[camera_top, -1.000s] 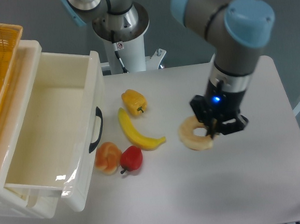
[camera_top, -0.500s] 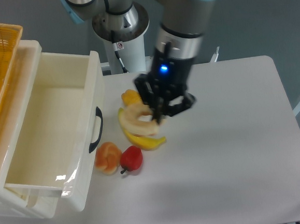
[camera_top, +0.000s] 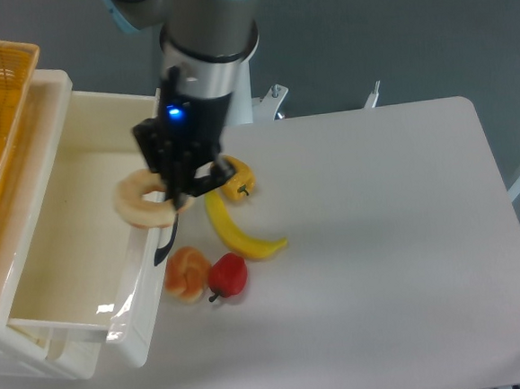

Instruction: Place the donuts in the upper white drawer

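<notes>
We held the donut (camera_top: 143, 202) clenched in our gripper (camera_top: 177, 188), the fingers pinching one side of the ring so that the rest of it stuck out to the left, over the front panel of the upper white drawer (camera_top: 83, 234). It hung in the air, touching nothing below, above the drawer's front edge near the black handle (camera_top: 167, 232). We judged this grip was chosen to let the ring drop freely once released. The ring lay nearly flat, tilted a little, its hole facing upward and toward the camera; being round, it had no clear long axis. On the table (camera_top: 383, 266) sat the banana (camera_top: 238, 233), yellow pepper (camera_top: 237, 178) and red pepper (camera_top: 228, 275)
</notes>
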Controlling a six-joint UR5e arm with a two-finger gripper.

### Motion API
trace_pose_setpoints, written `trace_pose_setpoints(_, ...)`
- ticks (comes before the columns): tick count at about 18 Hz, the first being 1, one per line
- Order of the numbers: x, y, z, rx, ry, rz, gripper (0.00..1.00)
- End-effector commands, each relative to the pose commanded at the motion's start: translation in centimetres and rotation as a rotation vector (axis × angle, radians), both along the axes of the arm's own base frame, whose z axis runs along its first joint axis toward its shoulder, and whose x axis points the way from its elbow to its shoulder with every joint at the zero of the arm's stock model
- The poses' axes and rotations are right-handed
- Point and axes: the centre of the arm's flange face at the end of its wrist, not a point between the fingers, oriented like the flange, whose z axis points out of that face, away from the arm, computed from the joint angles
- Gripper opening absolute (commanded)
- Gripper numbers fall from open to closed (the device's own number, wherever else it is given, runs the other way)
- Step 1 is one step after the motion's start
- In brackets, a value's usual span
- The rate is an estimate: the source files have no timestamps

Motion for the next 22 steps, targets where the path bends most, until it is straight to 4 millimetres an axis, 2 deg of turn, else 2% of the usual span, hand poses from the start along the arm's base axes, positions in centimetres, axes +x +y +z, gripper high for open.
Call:
trace_pose_setpoints(5, 3.7, 1.1, -2.3, -0.038, -0.035, -0.043, 0.01)
trace_pose_setpoints(9, 5.1, 1.7, -3.0, -0.048, -0.042, -0.071, 0.18)
trace_pose_setpoints(13, 5.3, 1.9, -4.1, -0.061, -0.051, -0.082, 0.48)
trace_pose_setpoints(14, 5.3, 1.9, -4.3, -0.063, -0.051, -0.082, 0.59)
trace_pose_setpoints(15, 5.3, 1.9, -4.3, -0.062, -0.050, -0.082, 0.83)
trace_pose_setpoints(16, 5.3, 1.9, -4.1, -0.059, -0.049, -0.081, 1.00)
trace_pose_setpoints(22, 5.3, 1.9, -4.2, -0.064, -0.054, -0.075, 1.00)
